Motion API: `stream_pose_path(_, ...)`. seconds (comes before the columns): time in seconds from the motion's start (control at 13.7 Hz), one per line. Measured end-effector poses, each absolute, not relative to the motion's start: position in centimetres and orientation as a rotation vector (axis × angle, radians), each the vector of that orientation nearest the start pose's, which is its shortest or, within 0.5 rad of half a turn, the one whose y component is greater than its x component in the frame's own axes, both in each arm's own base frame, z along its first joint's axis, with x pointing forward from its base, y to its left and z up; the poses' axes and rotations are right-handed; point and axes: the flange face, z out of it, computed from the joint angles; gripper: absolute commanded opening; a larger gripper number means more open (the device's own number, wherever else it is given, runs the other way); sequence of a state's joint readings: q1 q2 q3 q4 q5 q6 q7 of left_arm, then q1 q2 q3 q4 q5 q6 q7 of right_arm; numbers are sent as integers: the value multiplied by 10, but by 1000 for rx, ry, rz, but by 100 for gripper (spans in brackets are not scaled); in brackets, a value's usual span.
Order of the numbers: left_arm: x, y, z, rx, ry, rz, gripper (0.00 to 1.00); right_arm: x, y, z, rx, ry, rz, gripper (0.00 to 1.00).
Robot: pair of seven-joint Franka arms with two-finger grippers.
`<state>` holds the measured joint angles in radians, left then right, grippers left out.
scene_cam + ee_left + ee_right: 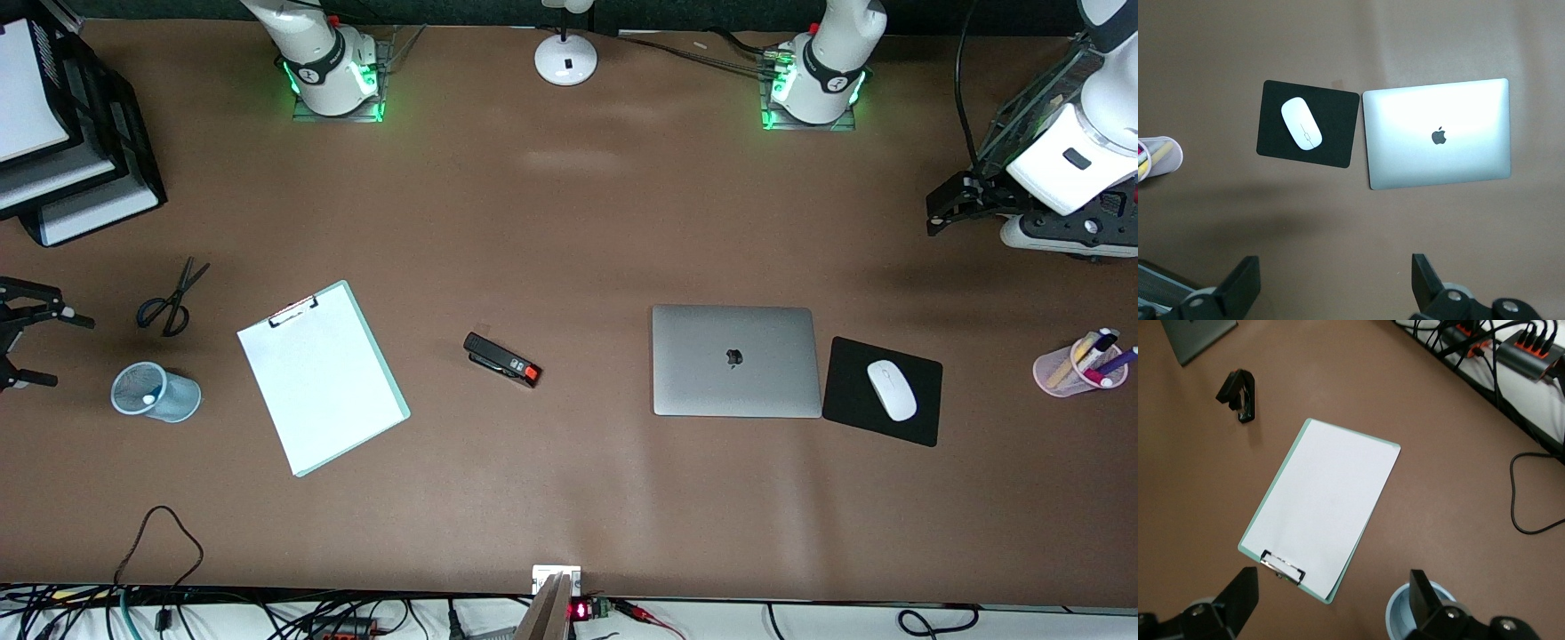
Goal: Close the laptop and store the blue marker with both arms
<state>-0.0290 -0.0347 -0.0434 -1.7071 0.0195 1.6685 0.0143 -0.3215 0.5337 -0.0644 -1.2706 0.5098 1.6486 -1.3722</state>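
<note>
1. The laptop (736,360) lies shut and flat on the brown table (569,222), lid up with the dark apple logo showing, toward the left arm's end of the table.
2. The blue marker cannot be picked out with certainty in any view; several markers stand in the pink cup (1078,366) at the left arm's end of the table, and which of them it is cannot be told.
3. Just beside the laptop, toward the left arm's end, sits the black mouse pad (849,418) with a white mouse (892,389) on it.
4. The left gripper (1335,283) hangs high over the table near the left arm's end, its fingers (1243,283) spread wide with nothing between them.
5. The right gripper (1331,603) hangs over the right arm's end of the table, tilted toward the clipboard (322,377), fingers (1241,597) likewise wide apart and empty.
6. A black stapler (502,359) lies between clipboard and laptop.
7. A light-blue mesh cup (156,392) and black scissors (171,300) sit toward the right arm's end; the scissors are farther from the front camera than the cup.
</note>
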Motion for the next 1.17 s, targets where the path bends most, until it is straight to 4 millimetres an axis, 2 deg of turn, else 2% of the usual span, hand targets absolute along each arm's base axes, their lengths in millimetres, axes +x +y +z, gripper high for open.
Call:
stream_pose_path(0.29,548,-46,588,-3117,147,3,100,677,-144,473,-2555,-1154,-206,100)
stream_pose_path(0.51,548,-46,588,-3117,147,3,100,685,-82,475,-2633,-1092,-95,100)
stream_pose_path(0.73,548,-46,588,-3117,146,4,100,689,-25,473,-2741,-951,9,100)
stream_pose_path(0.88,547,-45,588,-3117,146,6,100,689,-1,472,-2821,-824,60,100)
stream_pose_path(1.17,547,-45,588,-3117,146,6,100,681,21,474,-2968,-522,191,100)
